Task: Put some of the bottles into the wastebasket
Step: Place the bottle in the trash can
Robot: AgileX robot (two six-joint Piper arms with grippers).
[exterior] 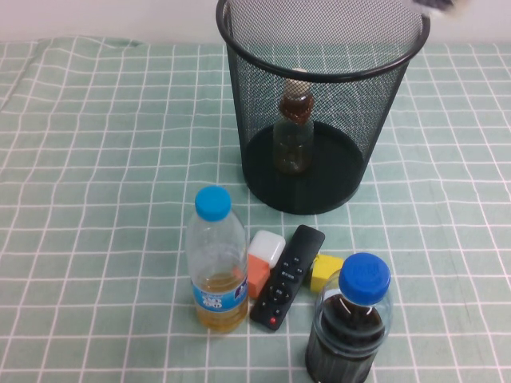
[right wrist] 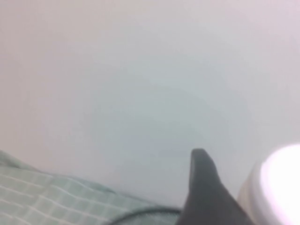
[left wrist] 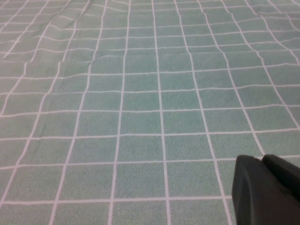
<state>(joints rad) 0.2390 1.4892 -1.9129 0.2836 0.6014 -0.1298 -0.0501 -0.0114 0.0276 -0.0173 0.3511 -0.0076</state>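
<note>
The black wire-mesh wastebasket (exterior: pixel 319 104) stands at the back of the table. The small bottle with beige cap and amber-brown neck (exterior: pixel 294 132) stands upright inside it. My right gripper (exterior: pixel 441 6) shows only as a blurred shape at the basket's far right rim. In the right wrist view the right gripper (right wrist: pixel 241 197) is shut on the taller bottle, whose white cap (right wrist: pixel 277 185) sits beside one dark finger (right wrist: pixel 201 187); its green label is hidden. The basket's rim (right wrist: pixel 140 216) lies below. My left gripper (left wrist: pixel 263 161) is shut and empty over bare cloth, outside the high view.
At the front stand a blue-capped bottle with yellow liquid (exterior: pixel 215 263) and a blue-capped dark-liquid bottle (exterior: pixel 350 323). Between them lie a black remote (exterior: pixel 287 275), a white-and-orange block (exterior: pixel 262 262) and a yellow block (exterior: pixel 325 271). A green checked cloth (exterior: pixel 96 159) covers the table.
</note>
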